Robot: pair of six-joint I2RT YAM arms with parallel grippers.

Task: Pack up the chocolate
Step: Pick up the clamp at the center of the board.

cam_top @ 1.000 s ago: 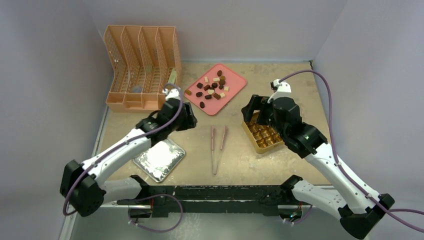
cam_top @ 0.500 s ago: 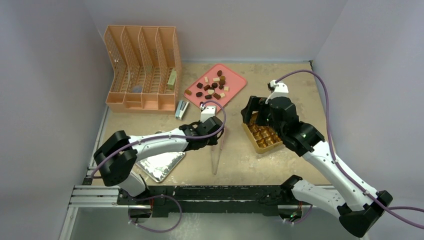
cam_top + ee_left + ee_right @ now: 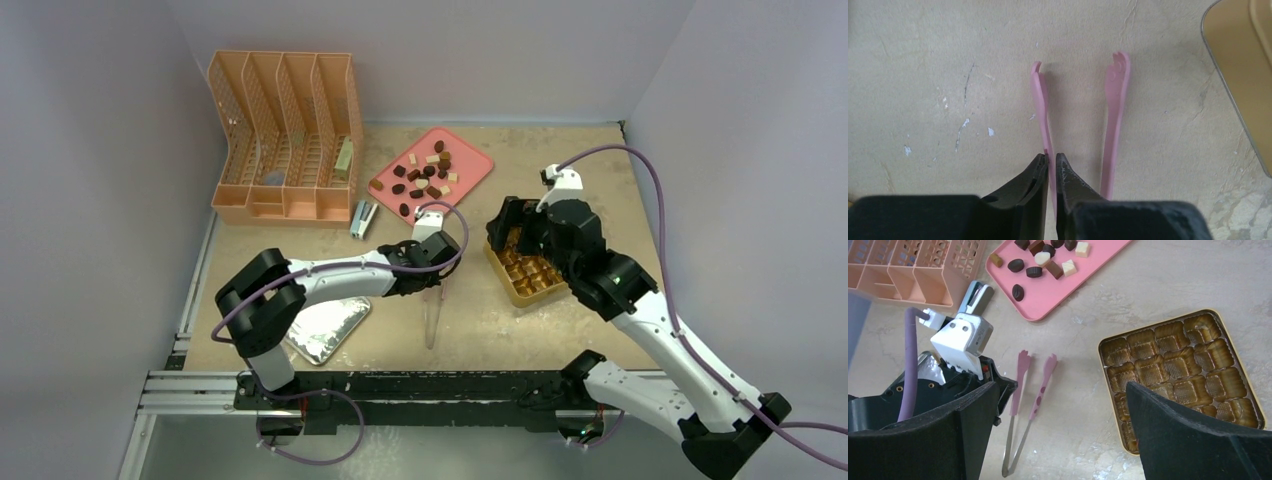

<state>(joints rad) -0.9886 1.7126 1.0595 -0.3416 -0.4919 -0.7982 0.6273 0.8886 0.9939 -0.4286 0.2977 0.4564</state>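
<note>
**Left hand pinches the tongs, chocolate waits on its tray**

From my remote seat, the left gripper (image 3: 1052,162) is down at the table (image 3: 560,150) with its fingers pressed almost together on one arm of the pink tongs (image 3: 1116,100). The thin pink strip runs between the two black fingertips. The tongs' other arm lies free just to the right of that hand, and both scalloped tips point away from it, spread apart on the tabletop.

Farther out past those tips, well apart from the hand, sits the pink tray (image 3: 475,165). It holds the chocolate (image 3: 425,175), a loose scatter of dark brown, reddish-brown and pale cream pieces. None of them is in either hand.

To the right of the left hand lies the gold box (image 3: 1175,367), its gridded cells showing only their gold lining where I can see them. The right gripper (image 3: 1063,390) hangs above the box's far-left corner with its fingers spread wide and nothing between them.

Off to the left hand's other side, a stapler (image 3: 363,217) lies just in front of a peach file rack (image 3: 285,135). A foil tray (image 3: 325,325) rests back beside the left arm's forearm.
</note>
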